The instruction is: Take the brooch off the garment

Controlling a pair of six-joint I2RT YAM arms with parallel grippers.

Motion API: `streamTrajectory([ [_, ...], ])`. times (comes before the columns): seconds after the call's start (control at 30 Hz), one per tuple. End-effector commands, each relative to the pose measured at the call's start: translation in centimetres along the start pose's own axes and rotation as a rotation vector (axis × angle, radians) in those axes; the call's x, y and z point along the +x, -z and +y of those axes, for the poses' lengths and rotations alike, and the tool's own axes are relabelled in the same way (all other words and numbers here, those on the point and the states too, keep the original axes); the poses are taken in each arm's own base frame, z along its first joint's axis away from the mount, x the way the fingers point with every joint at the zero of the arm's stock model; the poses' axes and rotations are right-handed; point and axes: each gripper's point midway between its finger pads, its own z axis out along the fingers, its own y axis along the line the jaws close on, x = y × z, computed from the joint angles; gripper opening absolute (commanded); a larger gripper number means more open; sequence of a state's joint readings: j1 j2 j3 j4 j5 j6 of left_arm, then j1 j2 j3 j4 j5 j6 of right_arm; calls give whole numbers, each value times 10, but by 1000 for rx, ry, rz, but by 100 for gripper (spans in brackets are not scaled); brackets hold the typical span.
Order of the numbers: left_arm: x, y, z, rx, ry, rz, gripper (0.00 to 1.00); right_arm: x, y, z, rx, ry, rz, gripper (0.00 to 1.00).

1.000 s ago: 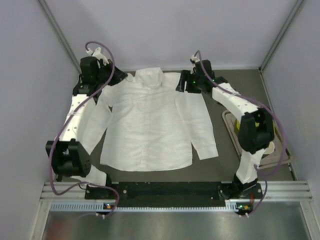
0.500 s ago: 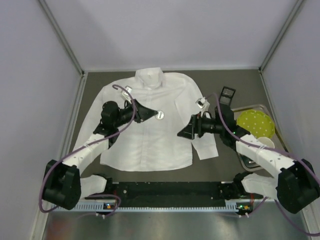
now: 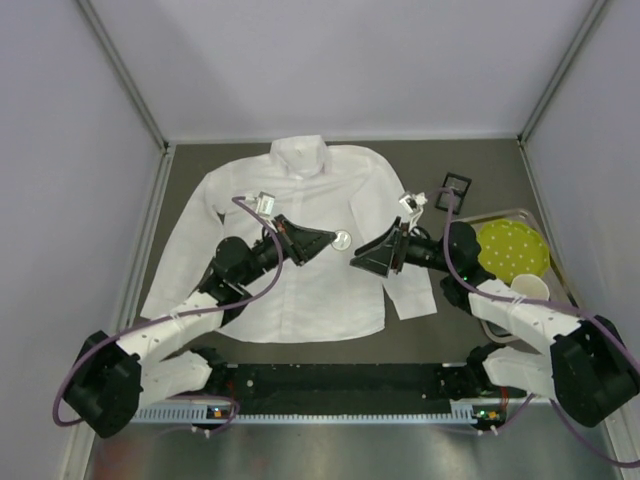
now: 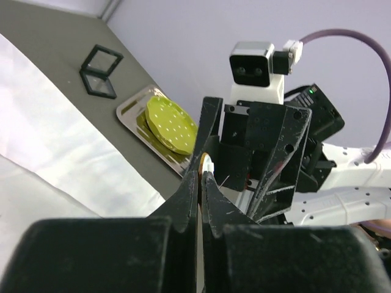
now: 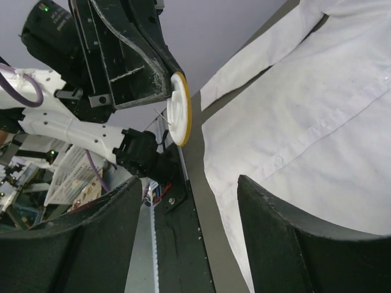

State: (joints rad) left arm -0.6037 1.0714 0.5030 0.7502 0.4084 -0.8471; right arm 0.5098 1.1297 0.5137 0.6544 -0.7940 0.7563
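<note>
Top external view: left gripper (image 3: 331,240) is pinching the brooch (image 3: 343,239), a thin round disc with a white face and gold rim. Its jaws are pressing fully together on the disc's edge and holding it off the fabric, over the chest of the white woven shirt (image 3: 290,290), which is lying flat on the dark grey matte table (image 3: 420,335). Right gripper (image 3: 362,264) is facing it just beside the disc, black fingers standing wide apart and gripping nothing. Off right, a metal tray (image 4: 128,115) is carrying a lime dotted plate (image 3: 512,248) and pale cup (image 3: 530,288), with a small black square box (image 3: 455,187) sitting open nearby.
</note>
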Motion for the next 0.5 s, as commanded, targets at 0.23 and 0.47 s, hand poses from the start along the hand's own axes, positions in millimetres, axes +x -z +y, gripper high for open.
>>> streamTrajectory([
  [0.23, -29, 7, -22, 19, -92, -236, 0, -27, -9, 34, -135, 58, -142, 57],
  [0.47, -30, 8, -29, 40, -81, -242, 0, -37, -17, 40, -178, 36, -181, 51],
])
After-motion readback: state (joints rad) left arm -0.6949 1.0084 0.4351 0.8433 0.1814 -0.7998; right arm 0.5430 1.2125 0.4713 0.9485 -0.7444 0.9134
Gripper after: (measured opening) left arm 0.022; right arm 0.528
